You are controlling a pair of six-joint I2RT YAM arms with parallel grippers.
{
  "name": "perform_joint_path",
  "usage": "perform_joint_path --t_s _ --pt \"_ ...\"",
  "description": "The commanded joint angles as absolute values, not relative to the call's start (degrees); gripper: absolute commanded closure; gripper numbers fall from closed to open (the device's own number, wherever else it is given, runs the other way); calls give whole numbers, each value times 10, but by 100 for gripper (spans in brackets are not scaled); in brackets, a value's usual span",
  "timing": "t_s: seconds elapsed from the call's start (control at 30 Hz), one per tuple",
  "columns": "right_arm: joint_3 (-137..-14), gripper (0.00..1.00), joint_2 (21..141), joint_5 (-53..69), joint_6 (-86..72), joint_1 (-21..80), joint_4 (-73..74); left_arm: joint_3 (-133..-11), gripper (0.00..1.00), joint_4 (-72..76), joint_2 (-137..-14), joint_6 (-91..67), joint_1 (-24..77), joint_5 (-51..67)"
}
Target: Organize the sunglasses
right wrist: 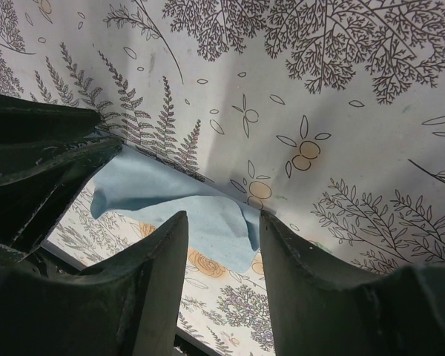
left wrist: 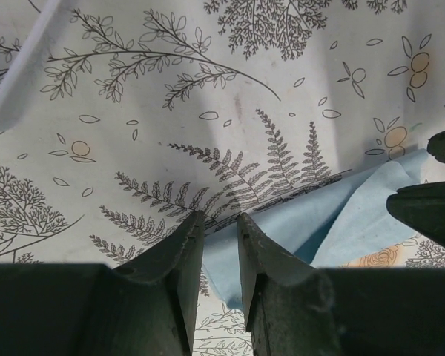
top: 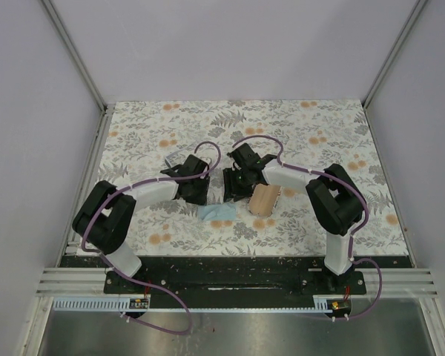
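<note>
Both tools are crowding the middle of the worktop (top: 319,126). The left gripper (left wrist: 216,219) hangs low, its jaws a narrow slit apart with nothing between them, right over an edge of the light blue cloth (top: 216,213). The right gripper (right wrist: 222,219) faces it over the same cloth, jaws wider apart and holding nothing. The sunglasses (top: 176,159) lie just beyond the left gripper, toward the far left corner. The left wrist view catches them only as a pale blurred strip. The tan case (top: 265,199) sits beside the right gripper.
</note>
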State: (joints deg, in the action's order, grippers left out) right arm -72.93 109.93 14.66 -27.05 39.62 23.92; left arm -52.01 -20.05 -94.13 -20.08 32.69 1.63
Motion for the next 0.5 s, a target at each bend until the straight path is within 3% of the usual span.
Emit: perform_joint_path --t_s 0.0,0.47 --pt "-728 48 1074 151 -274 392 241 -507 71 -207 -919 -202 330 31" --pt "-722 48 1066 156 -275 393 241 -461 68 -160 -857 -239 302 24"
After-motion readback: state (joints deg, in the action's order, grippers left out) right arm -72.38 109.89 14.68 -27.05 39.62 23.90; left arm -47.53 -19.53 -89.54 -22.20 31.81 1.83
